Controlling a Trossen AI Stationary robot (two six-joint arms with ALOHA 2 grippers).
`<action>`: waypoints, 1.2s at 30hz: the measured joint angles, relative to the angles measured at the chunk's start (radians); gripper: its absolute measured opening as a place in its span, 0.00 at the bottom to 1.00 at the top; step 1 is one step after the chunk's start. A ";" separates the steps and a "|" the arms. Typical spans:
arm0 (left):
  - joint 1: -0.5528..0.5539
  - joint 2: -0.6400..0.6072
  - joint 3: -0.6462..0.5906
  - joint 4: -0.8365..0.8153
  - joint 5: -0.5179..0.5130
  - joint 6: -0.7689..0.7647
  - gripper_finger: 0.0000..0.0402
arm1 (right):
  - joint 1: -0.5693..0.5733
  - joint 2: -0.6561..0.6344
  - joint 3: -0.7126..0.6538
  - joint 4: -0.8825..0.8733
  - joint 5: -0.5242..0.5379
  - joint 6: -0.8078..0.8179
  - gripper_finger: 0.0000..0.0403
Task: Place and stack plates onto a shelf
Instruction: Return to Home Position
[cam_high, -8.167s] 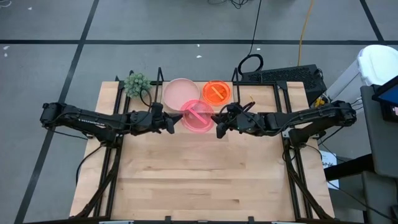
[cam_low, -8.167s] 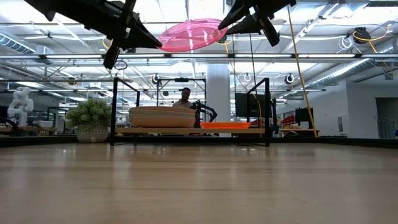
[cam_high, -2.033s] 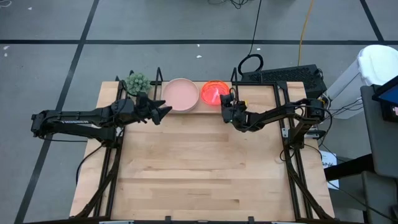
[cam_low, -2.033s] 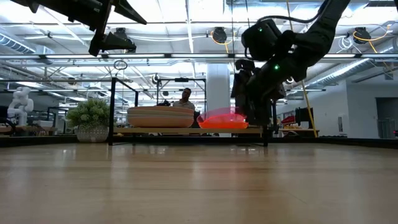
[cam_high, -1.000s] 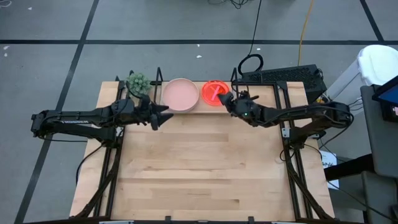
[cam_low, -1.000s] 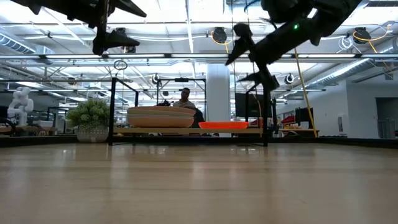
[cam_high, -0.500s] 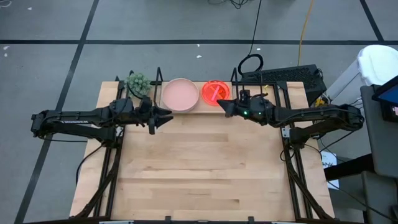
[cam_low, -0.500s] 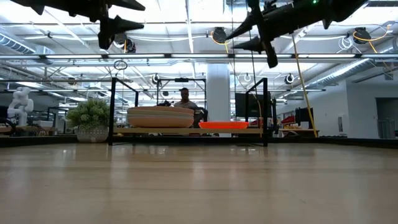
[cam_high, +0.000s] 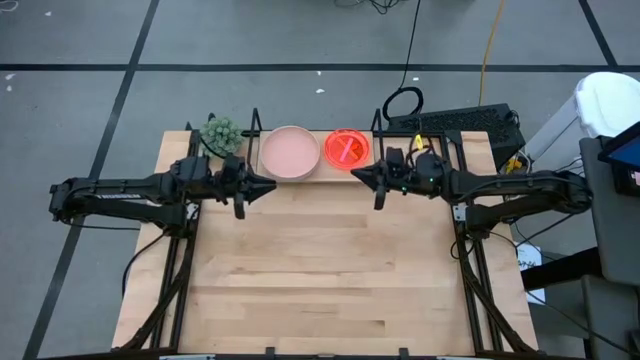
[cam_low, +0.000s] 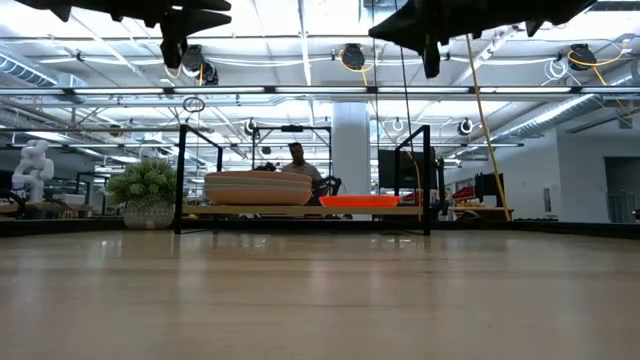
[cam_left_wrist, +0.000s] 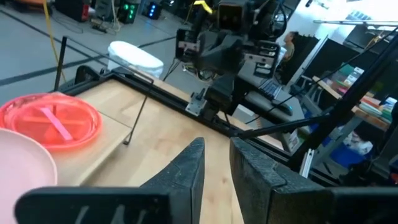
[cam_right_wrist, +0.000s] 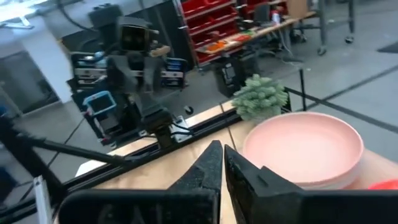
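Note:
On the shelf (cam_high: 318, 176) along the table's far edge sit two stacks. The left one, topped by a pale pink plate (cam_high: 291, 152), shows several matte plates in the low view (cam_low: 258, 187). The right one is the neon orange and pink plates (cam_high: 347, 148), low and flat (cam_low: 360, 201). My left gripper (cam_high: 265, 187) hovers high over the table just near of the pink stack, open by a narrow gap (cam_left_wrist: 217, 146). My right gripper (cam_high: 358, 177) hovers just near of the orange stack, shut and empty (cam_right_wrist: 220, 147). Both point at each other.
A small potted plant (cam_high: 219, 133) stands at the shelf's left end. The shelf's black wire end frames (cam_high: 255, 125) rise above the board. A keyboard (cam_high: 455, 122) lies beyond the table's far right corner. A person (cam_low: 298, 155) sits in the room behind. Bare wood (cam_high: 320, 270) spans the near half.
My right gripper has drawn back from the orange stack toward the table's near edge, risen, levelled out and shut its fingers. My left gripper has shifted slightly toward the near edge and its fingers have narrowed. The plates have stayed put on the shelf.

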 joint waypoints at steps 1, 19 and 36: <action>0.000 0.000 0.000 -0.002 0.000 -0.001 0.20 | 0.000 -0.007 0.000 -0.001 -0.014 -0.008 0.01; -0.005 -0.007 0.000 0.069 -0.081 0.256 0.14 | 0.000 -0.111 -0.001 -0.192 -0.173 -0.330 0.00; -0.037 -0.007 -0.106 0.057 -0.078 0.364 0.01 | -0.029 -0.235 -0.054 -0.213 -0.195 -0.510 0.00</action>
